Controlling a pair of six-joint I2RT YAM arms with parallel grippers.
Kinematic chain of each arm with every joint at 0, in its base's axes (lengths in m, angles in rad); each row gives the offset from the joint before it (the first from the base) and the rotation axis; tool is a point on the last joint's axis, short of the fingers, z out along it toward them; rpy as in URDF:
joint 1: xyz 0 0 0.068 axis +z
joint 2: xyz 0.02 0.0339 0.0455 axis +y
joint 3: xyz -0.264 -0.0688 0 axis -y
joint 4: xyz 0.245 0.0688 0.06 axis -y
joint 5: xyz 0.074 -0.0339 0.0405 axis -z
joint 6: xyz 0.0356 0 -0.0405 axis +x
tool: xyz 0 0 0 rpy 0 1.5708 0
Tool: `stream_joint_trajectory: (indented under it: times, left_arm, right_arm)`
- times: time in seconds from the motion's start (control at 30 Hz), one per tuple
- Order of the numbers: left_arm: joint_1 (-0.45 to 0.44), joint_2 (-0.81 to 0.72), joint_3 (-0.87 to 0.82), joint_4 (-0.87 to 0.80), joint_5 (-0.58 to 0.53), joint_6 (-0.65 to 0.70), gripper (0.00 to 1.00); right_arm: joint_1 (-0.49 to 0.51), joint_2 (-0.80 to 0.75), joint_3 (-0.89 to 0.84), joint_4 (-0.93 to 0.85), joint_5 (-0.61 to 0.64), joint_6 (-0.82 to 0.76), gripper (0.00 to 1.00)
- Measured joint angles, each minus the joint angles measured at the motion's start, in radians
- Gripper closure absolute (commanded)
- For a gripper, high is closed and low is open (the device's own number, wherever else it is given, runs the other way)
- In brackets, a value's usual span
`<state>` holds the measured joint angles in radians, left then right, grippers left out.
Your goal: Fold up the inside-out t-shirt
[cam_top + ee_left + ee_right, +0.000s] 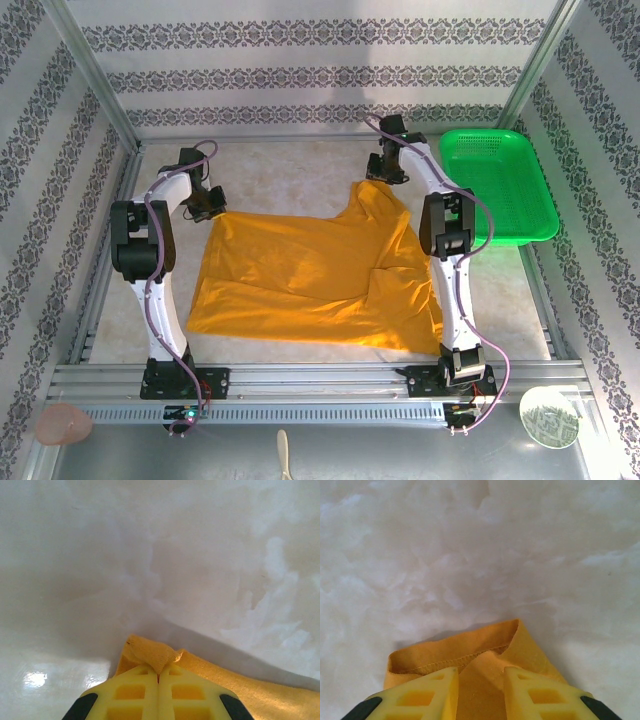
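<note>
T-shirt [300,270], mustard-orange, is laid mostly flat at mid-surface, between the two arms. Its near hem is seen running close to the near edge. The right part is folded over itself beside the right arm, and a narrow peak of cloth reaches toward the far right.

The far-left corner of the cloth [150,652] is pinched by the left tool [159,672]. The yellow jaws are pressed together, and a small tuft of fabric protrudes from between them. From above, the left tool [212,205] is seen at that corner, low over the surface [280,165].

The right tool [480,672] is placed over a stitched hem fold [485,645] at the far peak. Its jaws are seen apart, with cloth lying between them. The cloth is not yet pressed. From above, the right tool [378,178] is noted at the tip of the peak.

The surface is pale and marbled. A green basket [497,185] is set at the far right, just beside the right arm and apart from the cloth. A patterned round dish [548,417] is noted beyond the near rail, at right.
</note>
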<state>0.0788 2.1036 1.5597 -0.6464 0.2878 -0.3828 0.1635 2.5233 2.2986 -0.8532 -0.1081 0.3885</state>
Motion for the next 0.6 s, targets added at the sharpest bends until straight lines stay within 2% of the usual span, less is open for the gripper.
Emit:
stream_joint_trajectory:
  times: [0.2,0.23,0.3,0.33,0.6]
  left_arm:
    - [0.0,0.0,0.0,0.003,0.0,-0.004,1.0]
    - [0.001,0.0,0.0,0.003,0.0,-0.005,1.0]
    - [0.002,0.0,-0.003,0.004,0.0,-0.007,1.0]
    - [0.002,0.0,-0.006,0.004,0.0,-0.007,1.0]
    - [0.016,-0.001,-0.021,0.008,0.001,-0.01,1.0]
  right_arm:
    - [0.002,0.034,0.025,-0.034,0.057,0.001,0.74]
    - [0.002,0.039,0.025,-0.039,0.063,0.001,0.78]
    - [0.002,0.05,0.026,-0.05,0.073,0.002,0.96]
    - [0.002,0.053,0.031,-0.053,0.075,0.001,1.0]
    - [-0.011,0.053,0.045,-0.059,0.08,0.0,1.0]
